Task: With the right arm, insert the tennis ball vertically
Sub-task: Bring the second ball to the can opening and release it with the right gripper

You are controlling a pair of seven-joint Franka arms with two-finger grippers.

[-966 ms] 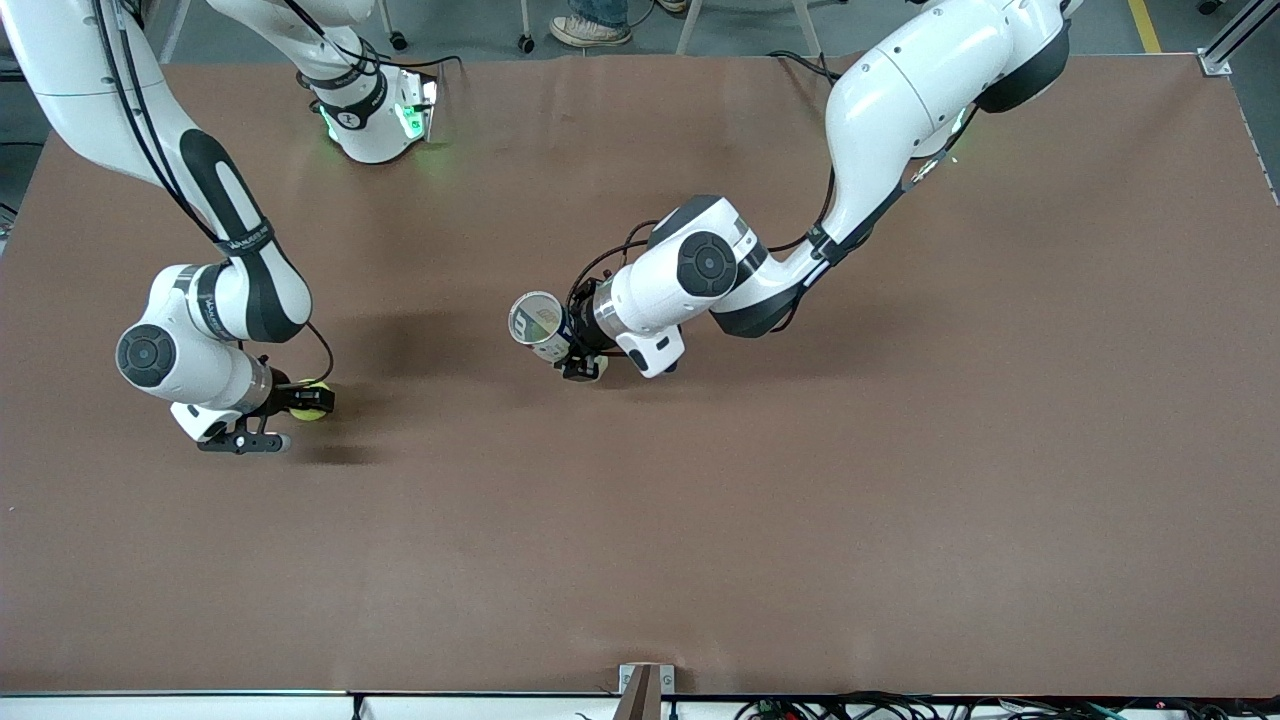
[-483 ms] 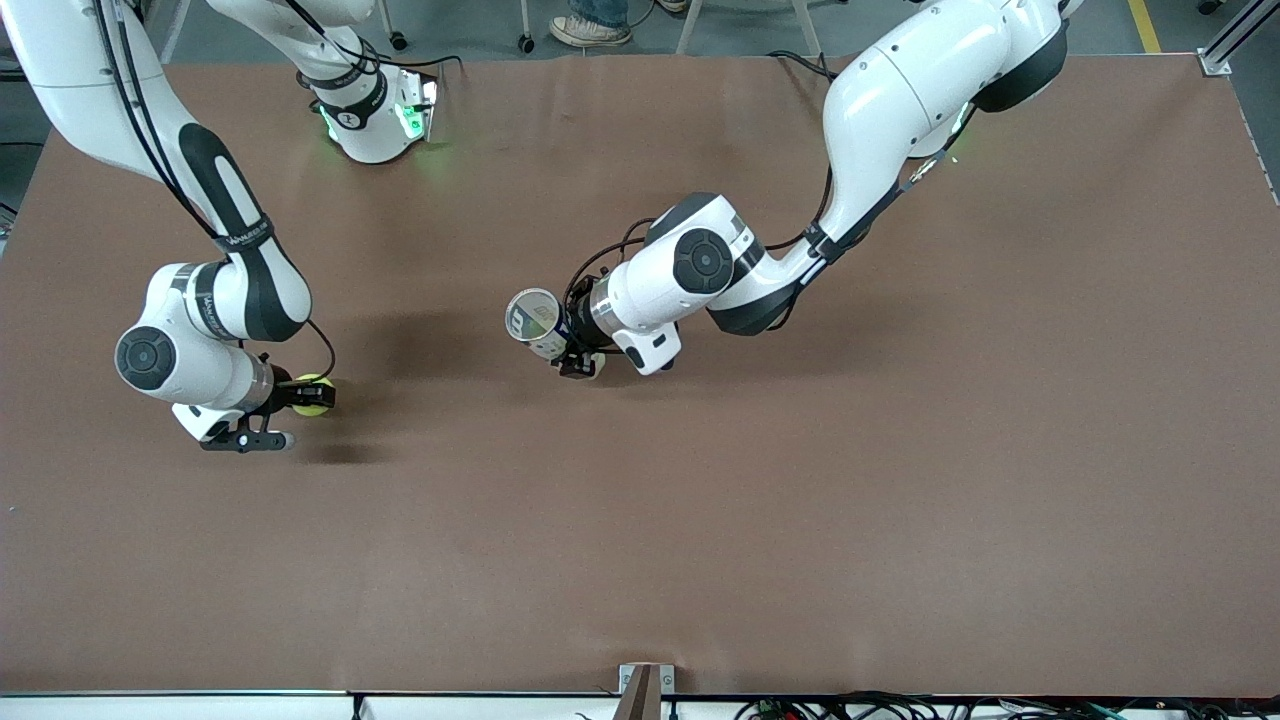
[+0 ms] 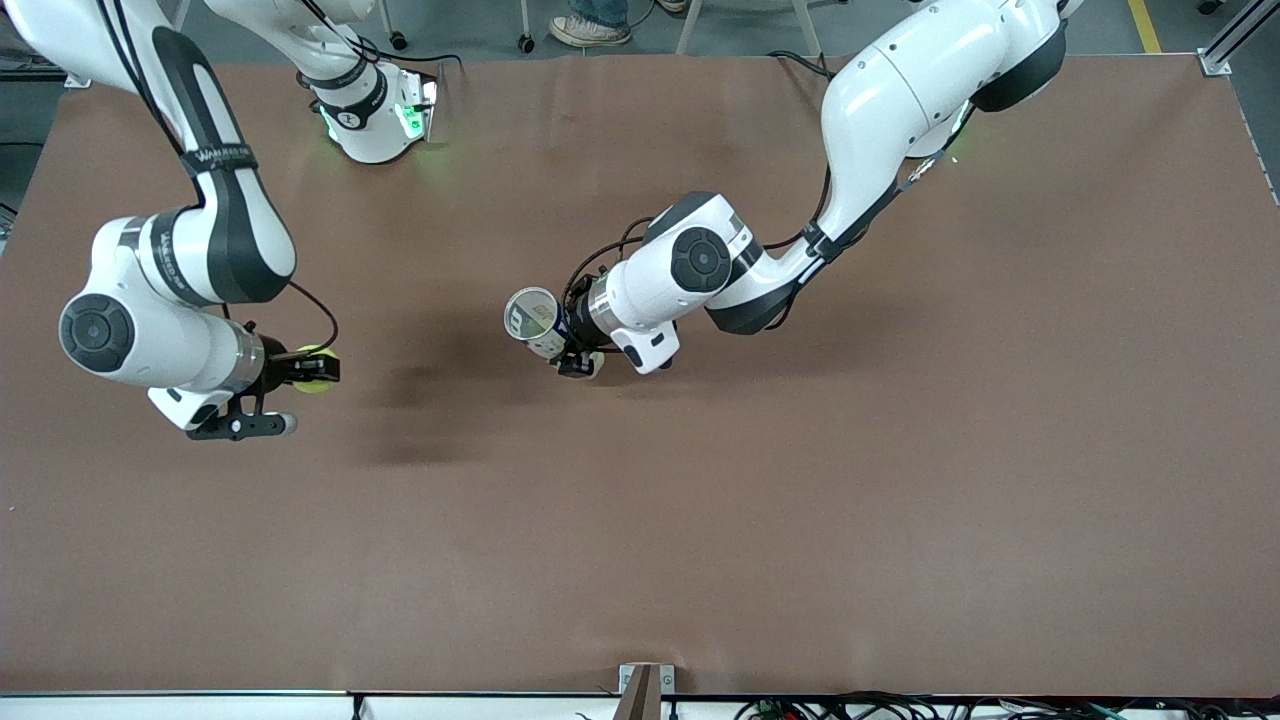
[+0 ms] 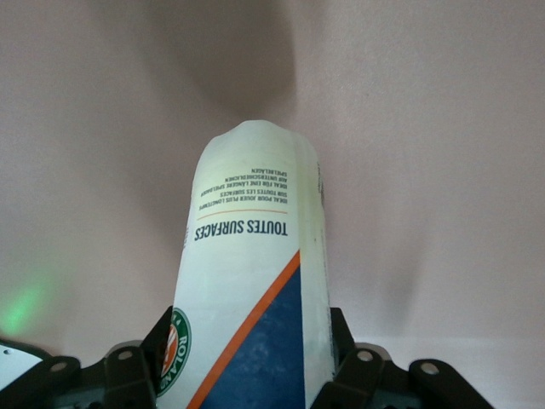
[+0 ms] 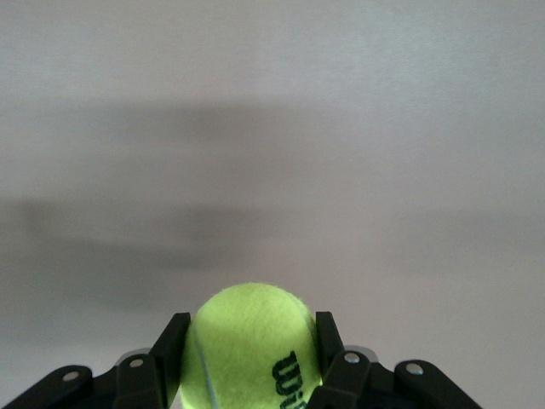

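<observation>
Clearly, the ball (image 5: 251, 345) is pinched between the fingers of the right end effector (image 3: 312, 369), which is held over the desk (image 3: 900, 480) toward the right arm's end. The can (image 3: 535, 322) is clamped in the left end effector (image 3: 572, 345) over the middle of the desk, with its open mouth turned up toward the front camera and tilted somewhat.

The ball is judged to be light, springy and felt-covered, so a grip across its widest part, as is seen in the right wrist view, is expected to hold without slipping; a little give under the fingers is likely. The can appears to be thin plastic, light and easily dented, and it is gripped around its body; a hard squeeze could narrow the bore that the ball must pass through.

On the ball, dark lettering beginning "Wil" is partly readable. On the can's label, "TOUTES SURFACES" is printed in bold, with smaller lines of text below it that cannot be made out with confidence, and part of a round badge with "ROLAN" is visible beside an orange and blue band.
</observation>
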